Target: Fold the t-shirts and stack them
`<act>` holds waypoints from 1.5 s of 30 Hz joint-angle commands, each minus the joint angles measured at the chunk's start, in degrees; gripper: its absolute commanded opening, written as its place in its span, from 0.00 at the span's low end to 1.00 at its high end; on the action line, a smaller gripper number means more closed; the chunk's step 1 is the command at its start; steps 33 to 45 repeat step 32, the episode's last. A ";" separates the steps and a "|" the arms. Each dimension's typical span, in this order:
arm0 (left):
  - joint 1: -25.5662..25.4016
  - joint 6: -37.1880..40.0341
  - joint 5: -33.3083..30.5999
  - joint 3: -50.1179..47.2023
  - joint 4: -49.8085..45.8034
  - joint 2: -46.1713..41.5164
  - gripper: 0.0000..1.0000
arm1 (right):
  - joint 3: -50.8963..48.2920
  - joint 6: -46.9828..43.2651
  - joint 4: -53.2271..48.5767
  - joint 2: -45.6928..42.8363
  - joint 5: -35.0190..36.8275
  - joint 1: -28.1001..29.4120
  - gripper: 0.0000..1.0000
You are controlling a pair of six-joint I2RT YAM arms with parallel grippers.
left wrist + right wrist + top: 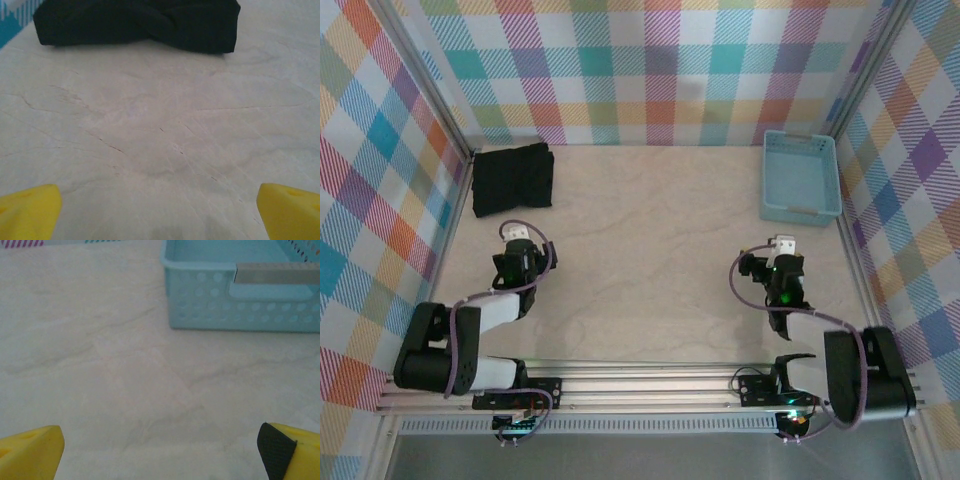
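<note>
At lower left of the top view, the left gripper (518, 236) is seen spread wide with nothing held. At lower right, the right gripper (783, 246) is likewise spread and empty. Farther up, the folded black t-shirts (512, 178) are laid at upper left of the table (650, 250), and a light-blue basket (799, 137) is set at upper right.

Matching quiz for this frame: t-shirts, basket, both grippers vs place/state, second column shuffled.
1. t-shirts
2. basket
3. left gripper
4. right gripper

A. open, facing the basket
B. black, folded, far left corner
C. open, facing the t-shirts
D. light blue, far right corner

Pairs: 1-B, 2-D, 3-C, 4-A
</note>
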 commanded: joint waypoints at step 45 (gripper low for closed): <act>-0.24 3.18 2.66 1.44 17.66 10.61 1.00 | 11.73 -1.55 8.29 17.28 -10.43 -4.48 1.00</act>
